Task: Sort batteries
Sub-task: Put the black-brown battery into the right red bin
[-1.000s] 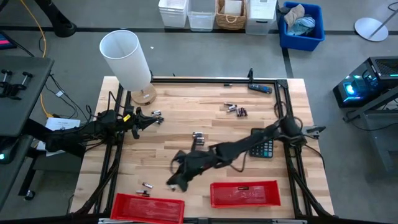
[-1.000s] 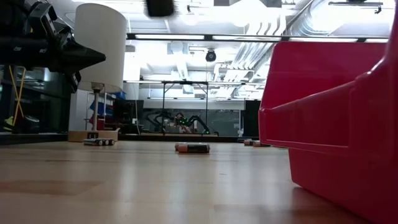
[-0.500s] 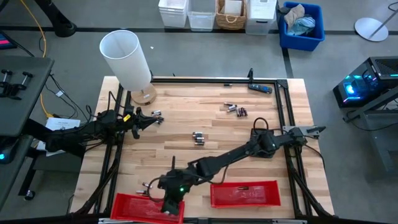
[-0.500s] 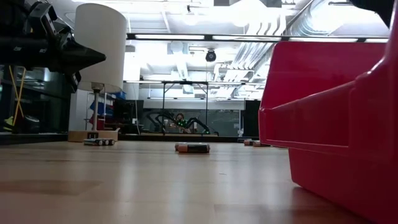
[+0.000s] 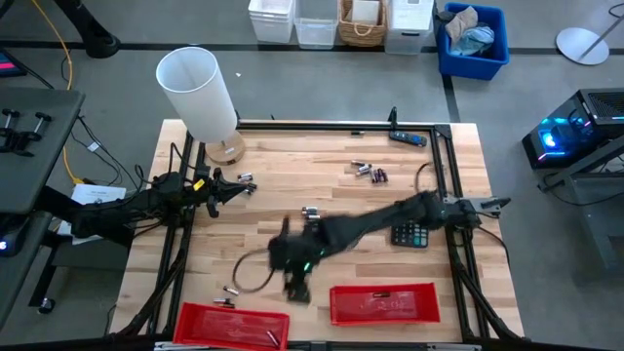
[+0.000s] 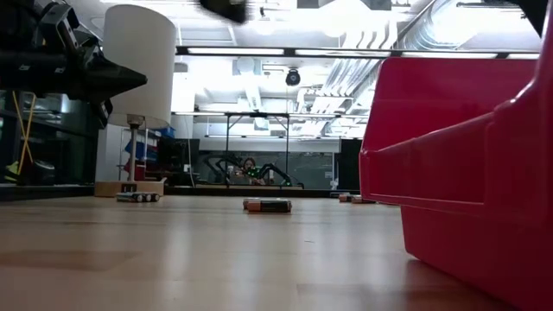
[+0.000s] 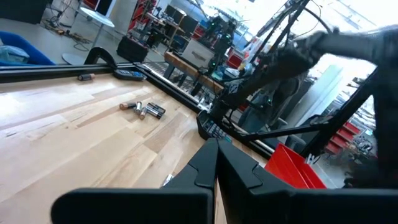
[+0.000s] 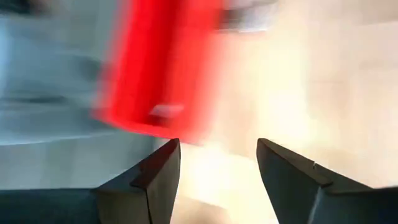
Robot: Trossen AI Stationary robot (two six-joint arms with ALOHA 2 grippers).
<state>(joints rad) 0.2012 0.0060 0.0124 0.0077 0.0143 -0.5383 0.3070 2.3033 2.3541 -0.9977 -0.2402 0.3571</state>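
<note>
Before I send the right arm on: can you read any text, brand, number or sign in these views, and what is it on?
No text can be read.
Calculator: keys show, markings too small.
Right red bin: pale label patch, too small.
Left red bin: pale label patch, too blurred.
Batteries: too small for printing.
Boxes behind the table: nothing legible.

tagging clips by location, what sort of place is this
Probably a robotics lab or workshop: a framed wooden table with two arms, storage bins on the floor behind it, and shelving and more robot arms beyond.

Robotics lab: test rigs point(image 6: 251, 164), storage bins point(image 5: 292, 19), exposed ceiling ducts point(image 6: 415, 30).
</note>
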